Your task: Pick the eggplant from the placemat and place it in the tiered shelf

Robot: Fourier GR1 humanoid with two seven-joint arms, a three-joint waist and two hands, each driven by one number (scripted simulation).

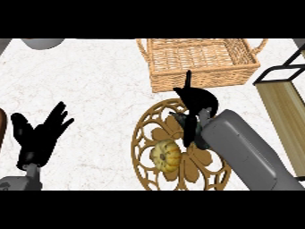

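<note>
Seemingly rt hand (197, 101) over placemat (141, 134) far edge.

Round tan openwork placemat (193, 166): lay flat on the counter (95, 80), carried a ribbed yellow-orange vegetable (167, 154) near its middle. Black-framed wooden tiered shelf (283, 103): stood at right.

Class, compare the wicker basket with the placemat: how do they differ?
The wicker basket is rectangular with raised woven walls; the placemat is round, flat and openwork. The basket holds nothing visible; the placemat carries a yellow-orange vegetable. Both are tan.
</note>
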